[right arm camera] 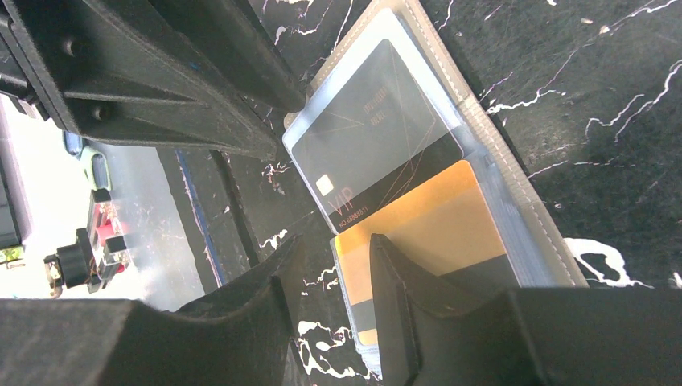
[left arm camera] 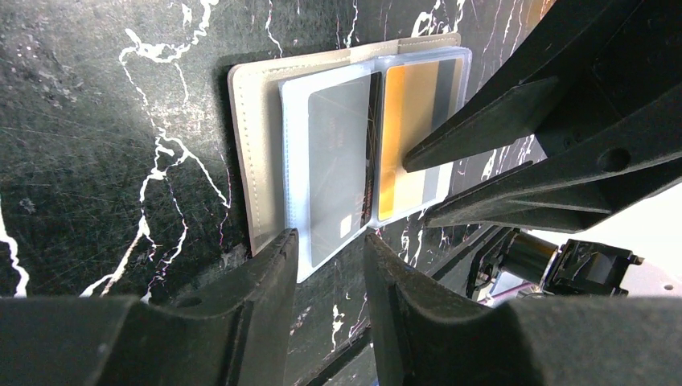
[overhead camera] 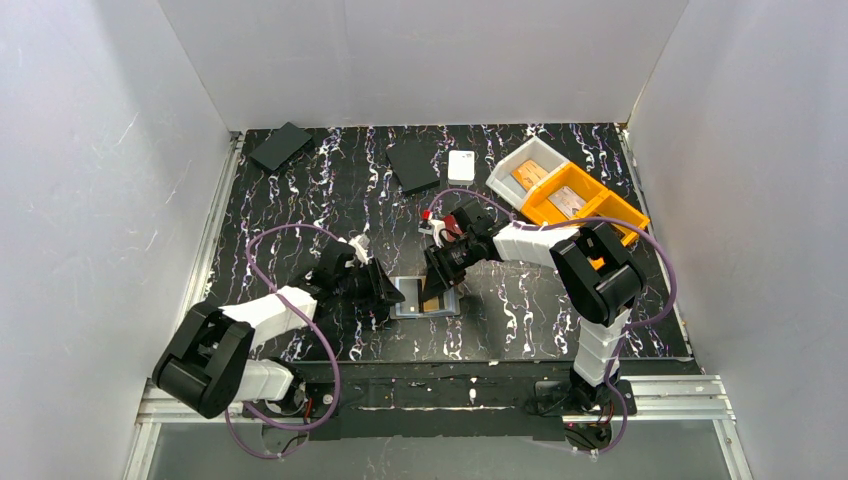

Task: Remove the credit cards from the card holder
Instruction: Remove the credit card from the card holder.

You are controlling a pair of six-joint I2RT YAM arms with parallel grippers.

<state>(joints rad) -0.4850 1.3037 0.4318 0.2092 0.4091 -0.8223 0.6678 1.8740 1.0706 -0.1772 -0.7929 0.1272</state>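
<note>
Open flat on the dark marbled surface (overhead camera: 330, 190), near the front edge and right between both arms: the card holder (overhead camera: 408, 298). Two clear sleeves inside, side by side, with the credit cards tucked in: grey card (left arm camera: 334, 161) in one, orange card (left arm camera: 402, 112) with a dark stripe in the other. Left tool (left arm camera: 330, 241) low at the grey card's end, fingers partly spread, straddling the sleeve's edge, nothing pinched. Right tool (right arm camera: 336, 241) in from the opposite side, fingers likewise apart, one fingertip (left arm camera: 434, 149) over the orange card's sleeve, the other just off the holder's edge. No grip on either card. Farther back on the right, an orange bin (overhead camera: 612, 200) and a white bin (overhead camera: 503, 183) side by side, touching. Along the far side, two flat black squares (overhead camera: 280, 146) (overhead camera: 413, 164) and a small white item (overhead camera: 461, 165).
</note>
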